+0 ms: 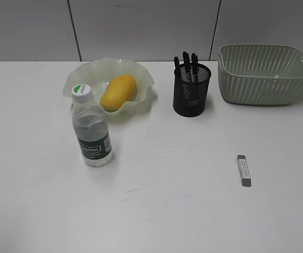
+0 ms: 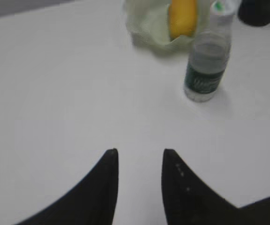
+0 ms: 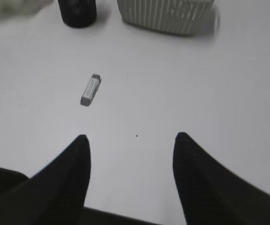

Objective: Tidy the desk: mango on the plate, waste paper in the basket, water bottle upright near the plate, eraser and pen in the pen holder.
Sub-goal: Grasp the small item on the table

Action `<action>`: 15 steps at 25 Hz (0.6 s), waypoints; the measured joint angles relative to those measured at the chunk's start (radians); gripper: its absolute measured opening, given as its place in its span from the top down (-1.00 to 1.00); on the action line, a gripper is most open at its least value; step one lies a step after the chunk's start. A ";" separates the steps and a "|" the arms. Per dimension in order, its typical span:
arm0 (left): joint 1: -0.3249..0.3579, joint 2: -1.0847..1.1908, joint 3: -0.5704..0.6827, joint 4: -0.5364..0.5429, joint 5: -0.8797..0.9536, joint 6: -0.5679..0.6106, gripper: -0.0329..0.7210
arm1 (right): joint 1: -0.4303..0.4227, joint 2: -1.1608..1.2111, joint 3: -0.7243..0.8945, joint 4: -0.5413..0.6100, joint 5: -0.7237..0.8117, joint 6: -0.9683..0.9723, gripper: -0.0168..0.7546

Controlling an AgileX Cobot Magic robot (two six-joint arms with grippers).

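— Nearest to us in the wrist views are our own black fingers. What do we see of the left gripper [image 2: 139, 157]?

— We see its fingers parted by a narrow gap with nothing between them, hanging above the bare white surface [image 1: 46, 200]. The right gripper [image 3: 131, 140] shows its fingers spread wider, also empty.

— Where is everything relative to the pen holder [image 1: 192, 91]?

— We take that black mesh cup as our landmark. It stands upright near the back, with dark pens [image 1: 185, 60] sticking out of its top. To its left we find the plate [image 1: 82, 76], and the mango [image 1: 118, 92] lies inside it. The water bottle [image 1: 91, 128] stands upright further left and nearer to us, just beside the plate's front rim.

— And to the right of the pen holder?

— There we see the basket [image 1: 262, 79], near it but apart. Something small and pale shows inside; we cannot tell whether it is the waste paper.

— The eraser [image 1: 244, 170]?

— It lies flat on the surface, well in front of the pen holder and to its right, apart from everything. From the right wrist view we see it ahead of the fingers, untouched.
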 joint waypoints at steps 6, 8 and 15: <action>-0.018 0.323 -0.186 -0.282 -0.206 0.344 0.31 | 0.000 -0.129 0.017 0.003 0.001 -0.011 -0.12; -0.071 0.471 -0.293 -0.361 -0.236 0.425 0.34 | 0.000 -0.129 0.018 0.005 0.001 -0.011 -0.11; -0.554 1.100 -0.706 -0.190 -0.315 0.239 0.35 | 0.000 -0.129 0.019 0.006 0.001 -0.016 -0.09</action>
